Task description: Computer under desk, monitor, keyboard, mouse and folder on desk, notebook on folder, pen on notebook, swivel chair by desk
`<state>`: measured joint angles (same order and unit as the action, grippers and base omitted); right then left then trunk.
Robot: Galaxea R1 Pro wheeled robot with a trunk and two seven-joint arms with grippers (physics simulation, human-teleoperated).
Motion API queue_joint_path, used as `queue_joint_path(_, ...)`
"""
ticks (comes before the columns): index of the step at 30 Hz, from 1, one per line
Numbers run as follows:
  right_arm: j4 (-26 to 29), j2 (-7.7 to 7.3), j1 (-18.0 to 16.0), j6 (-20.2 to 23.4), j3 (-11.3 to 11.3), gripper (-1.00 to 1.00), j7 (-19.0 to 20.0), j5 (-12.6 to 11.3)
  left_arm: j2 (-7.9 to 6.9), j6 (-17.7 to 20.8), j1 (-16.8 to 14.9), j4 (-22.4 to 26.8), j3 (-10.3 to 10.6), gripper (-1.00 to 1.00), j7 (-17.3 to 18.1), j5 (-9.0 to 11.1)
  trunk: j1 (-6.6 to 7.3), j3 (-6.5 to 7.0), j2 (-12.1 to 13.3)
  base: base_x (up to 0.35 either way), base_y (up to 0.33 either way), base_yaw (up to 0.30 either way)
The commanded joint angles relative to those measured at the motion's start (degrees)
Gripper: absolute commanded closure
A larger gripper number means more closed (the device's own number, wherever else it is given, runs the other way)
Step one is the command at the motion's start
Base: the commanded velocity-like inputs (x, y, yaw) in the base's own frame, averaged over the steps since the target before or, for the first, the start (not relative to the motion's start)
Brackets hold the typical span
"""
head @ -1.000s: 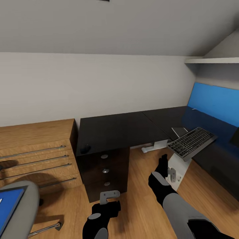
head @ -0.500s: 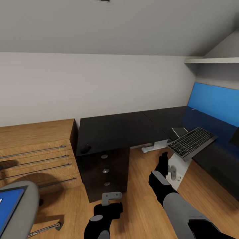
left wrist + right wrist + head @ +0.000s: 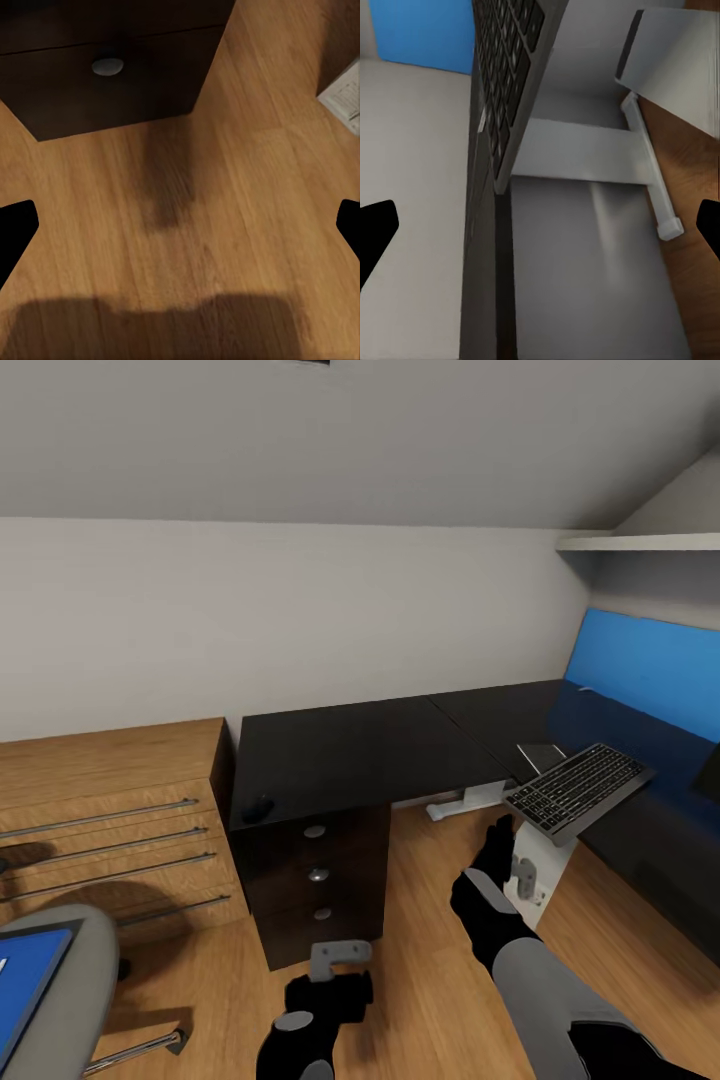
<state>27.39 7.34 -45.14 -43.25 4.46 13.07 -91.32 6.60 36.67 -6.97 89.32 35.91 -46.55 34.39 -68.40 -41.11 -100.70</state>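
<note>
Both grippers, left (image 3: pixel 342 955) and right (image 3: pixel 523 878), hang spread wide and empty over the floor beside one desk (image 3: pixel 350 750), whose single keyboard (image 3: pixel 578 786) overhangs its edge, while three drawer knobs (image 3: pixel 318 874) show from the head camera against one (image 3: pixel 109 66) at the left wrist.

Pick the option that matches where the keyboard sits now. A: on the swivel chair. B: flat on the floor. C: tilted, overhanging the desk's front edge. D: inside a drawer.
C: in the head view the keyboard lies angled on the black desk, its near end jutting past the edge above the wood floor.
</note>
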Motion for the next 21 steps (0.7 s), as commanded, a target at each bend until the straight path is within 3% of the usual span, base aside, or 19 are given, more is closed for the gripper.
queue_joint_path(1, 0.0, 0.05, 0.0, 0.0, 0.4, -1.0, 0.6, -1.0, -0.01, 0.1, -0.1, 0.1, 0.2, -1.0, -0.6, 0.5, 0.01, -0.05, 0.0, 0.0, 0.0, 0.0)
queue_joint_path(7, 0.1, 0.04, 0.0, 0.0, 0.9, -1.0, 0.7, -2.7, -0.08, 0.1, -0.1, 0.1, 1.5, -1.0, -0.9, 0.3, 0.01, -0.05, 0.0, 0.0, 0.0, 0.0)
queue_joint_path(21, 0.1, -0.27, 0.0, -0.1, 1.1, -1.0, 0.8, -3.0, -0.14, 0.0, -0.1, 0.1, 2.7, -1.0, -1.0, 0.2, 0.01, -0.05, 0.0, 0.0, 0.0, 0.0)
